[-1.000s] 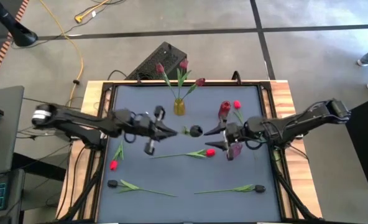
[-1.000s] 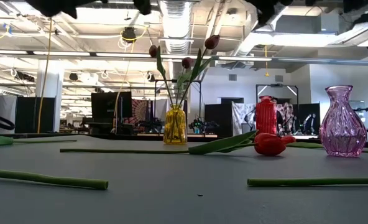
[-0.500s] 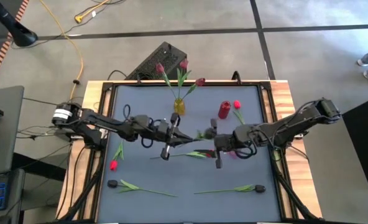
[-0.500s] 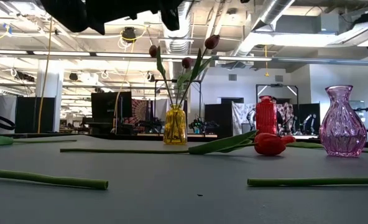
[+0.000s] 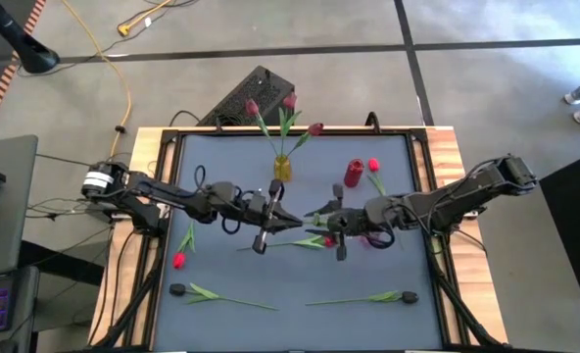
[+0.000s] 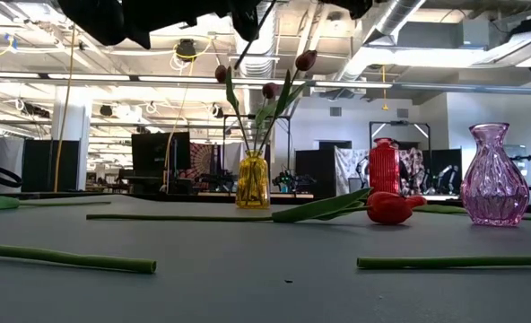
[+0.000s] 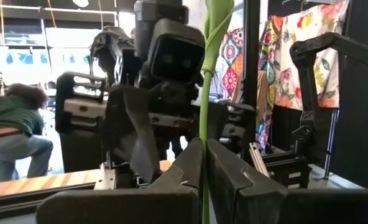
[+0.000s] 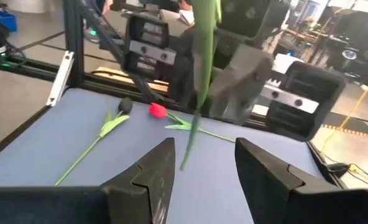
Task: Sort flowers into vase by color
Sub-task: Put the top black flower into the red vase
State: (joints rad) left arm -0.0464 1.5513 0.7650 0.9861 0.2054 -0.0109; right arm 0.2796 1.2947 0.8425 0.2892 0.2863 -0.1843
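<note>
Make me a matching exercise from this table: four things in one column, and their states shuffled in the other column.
Things:
1. yellow glass vase
2. pink ribbed glass vase
3. left gripper
4. right gripper

States:
A. fingers open, holding nothing
B. holds maroon tulips
C. fingers shut on a thin green stem
D. no flowers in it

Pairs: 1-B, 2-D, 3-C, 4-A
</note>
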